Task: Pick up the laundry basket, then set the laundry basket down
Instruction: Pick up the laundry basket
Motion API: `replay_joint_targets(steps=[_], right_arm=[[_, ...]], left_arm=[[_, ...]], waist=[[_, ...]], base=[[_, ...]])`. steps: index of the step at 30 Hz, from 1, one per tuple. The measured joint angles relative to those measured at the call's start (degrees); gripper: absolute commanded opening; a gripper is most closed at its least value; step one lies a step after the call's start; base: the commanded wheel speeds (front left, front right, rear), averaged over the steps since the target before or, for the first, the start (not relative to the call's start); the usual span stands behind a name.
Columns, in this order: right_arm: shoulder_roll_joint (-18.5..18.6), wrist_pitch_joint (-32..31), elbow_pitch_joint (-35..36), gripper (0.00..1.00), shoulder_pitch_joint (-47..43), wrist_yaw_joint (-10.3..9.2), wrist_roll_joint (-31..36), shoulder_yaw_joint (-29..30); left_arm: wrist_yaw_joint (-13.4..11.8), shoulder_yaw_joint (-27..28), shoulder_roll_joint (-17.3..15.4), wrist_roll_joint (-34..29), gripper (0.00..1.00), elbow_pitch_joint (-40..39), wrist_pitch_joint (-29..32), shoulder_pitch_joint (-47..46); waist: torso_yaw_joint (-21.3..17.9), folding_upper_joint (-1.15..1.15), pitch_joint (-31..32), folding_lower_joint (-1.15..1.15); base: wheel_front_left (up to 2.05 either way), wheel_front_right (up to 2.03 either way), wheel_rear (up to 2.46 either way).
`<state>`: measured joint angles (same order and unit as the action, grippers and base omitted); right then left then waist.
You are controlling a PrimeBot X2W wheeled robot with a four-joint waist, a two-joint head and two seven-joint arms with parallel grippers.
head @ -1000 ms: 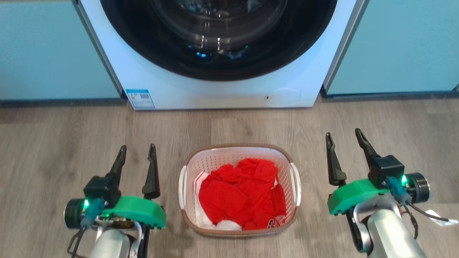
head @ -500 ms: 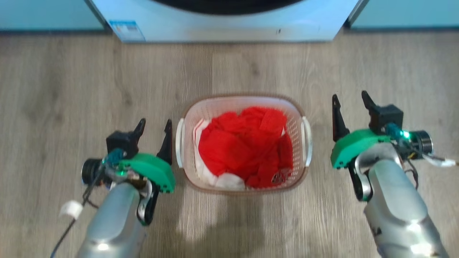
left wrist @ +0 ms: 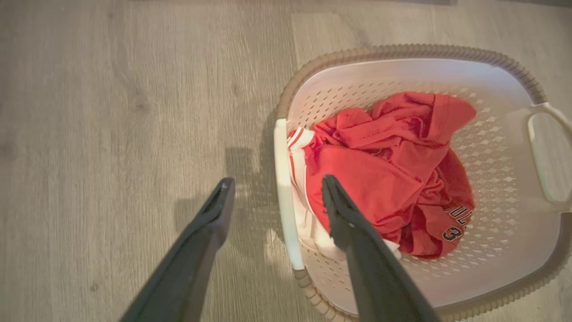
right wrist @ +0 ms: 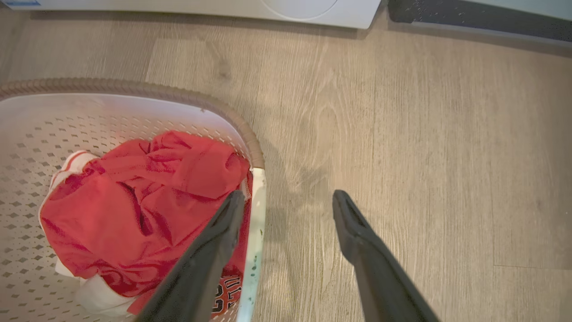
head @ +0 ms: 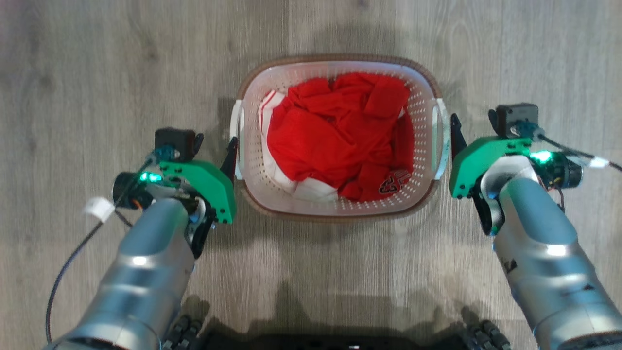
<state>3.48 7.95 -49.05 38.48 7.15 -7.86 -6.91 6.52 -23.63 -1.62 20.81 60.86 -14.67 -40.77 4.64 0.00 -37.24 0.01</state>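
The laundry basket (head: pixel 418 97) is white and perforated with a brown rim, and it stands on the wooden floor holding red clothes (head: pixel 335 131). My left gripper (head: pixel 214 148) is open at the basket's left handle (head: pixel 236 126). In the left wrist view the handle (left wrist: pixel 281 152) lies between the two fingers of the gripper (left wrist: pixel 277 181), one over the floor and one over the clothes. My right gripper (head: pixel 474 129) is open at the right handle (head: pixel 440 136). In the right wrist view that handle (right wrist: pixel 259 197) sits just inside the gap of the gripper (right wrist: pixel 288 194).
The white foot of a washing machine (right wrist: pixel 223 9) and a dark plinth (right wrist: pixel 469 22) line the far edge of the floor in the right wrist view. My dark base (head: pixel 340 340) is at the bottom of the head view. A loose cable (head: pixel 63 272) hangs off my left forearm.
The head camera has tilted down, so the washing machine has left its view. Both grippers have closed in on the basket from the sides and now straddle its handles, still open.
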Motion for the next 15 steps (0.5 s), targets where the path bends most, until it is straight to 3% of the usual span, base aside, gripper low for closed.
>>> replay_joint_targets(steps=[6,15], right_arm=[[0.08,-2.65,-4.63,1.0,4.68,0.0,-3.07,-2.92],[0.33,-6.95,-8.91,1.0,9.43,0.0,-7.38,-6.78]], left_arm=[[0.6,-5.67,0.03,4.03,1.0,4.79,1.9,-5.64],[0.62,-15.04,0.13,10.93,1.0,4.82,6.46,-9.47]], waist=[[0.07,0.01,-4.02,0.0],[0.43,0.0,-8.54,0.0]], base=[[0.0,0.0,0.0],[0.0,0.0,0.0]])
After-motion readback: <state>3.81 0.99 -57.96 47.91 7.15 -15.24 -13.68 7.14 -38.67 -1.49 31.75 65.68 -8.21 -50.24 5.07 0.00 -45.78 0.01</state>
